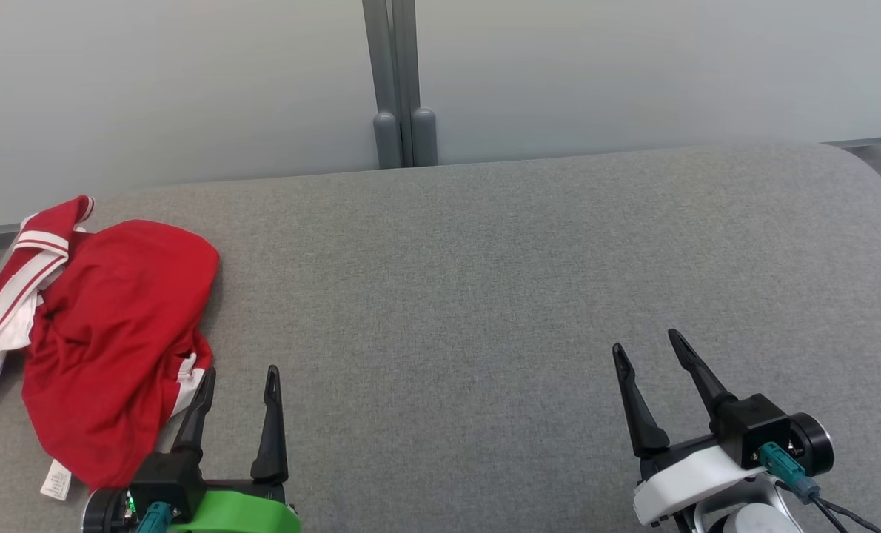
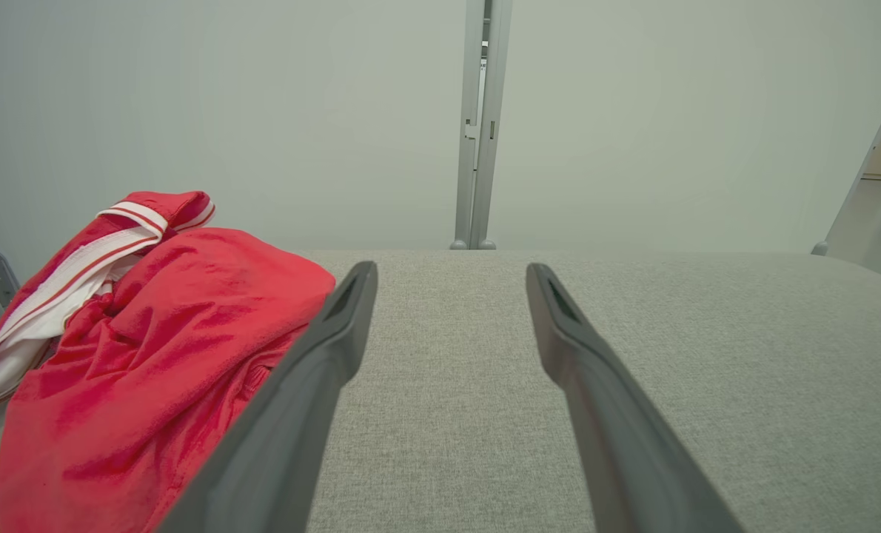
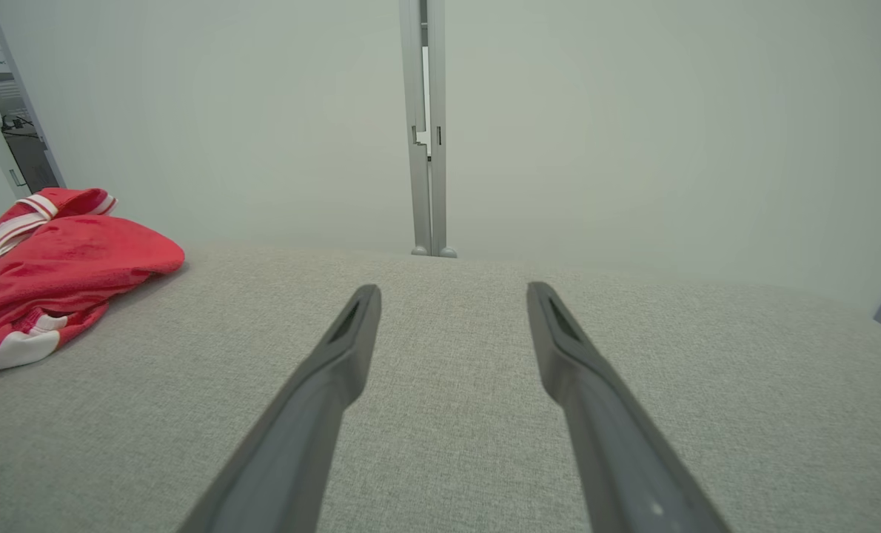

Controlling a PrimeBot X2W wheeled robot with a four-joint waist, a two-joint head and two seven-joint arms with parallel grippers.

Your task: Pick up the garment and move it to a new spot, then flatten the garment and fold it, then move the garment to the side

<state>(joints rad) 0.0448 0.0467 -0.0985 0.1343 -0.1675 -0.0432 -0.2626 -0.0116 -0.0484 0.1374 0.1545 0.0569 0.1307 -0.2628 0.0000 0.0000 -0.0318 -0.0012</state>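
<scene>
A: Where does the garment (image 1: 115,333) lie?

B: At the far left of the grey tabletop (image 1: 485,296), bunched in a red heap. Its white-striped trim reaches the left edge. I cannot tell whether any of it hangs over.

A: Which way does it run?

B: Its long axis goes from the far left corner toward the robot, slightly slanted, so the near end falls just left of the left gripper (image 1: 239,374).

A: Any writing on it?

B: A small white tag (image 1: 55,480) sticks out at the near hem. There is print on it, but it is too small to read. I see no brand or logo elsewhere.

A: And that left gripper?

B: Spread wide, holding nothing. Its fingers (image 1: 198,407) point away from the robot, and the outer one sits against the garment's near right edge in the head view. I cannot tell whether it is touching or just beside it. The cloth is off to its left, not between the jaws.

A: The right gripper (image 1: 645,340)?

B: Also spread and empty, well apart from the garment, over bare tabletop on the right.

A: So which arm goes?

B: I would judge the left. It needs to swing leftward and reach down into the heap. The bare middle of the tabletop looks like a fair new spot.
</scene>
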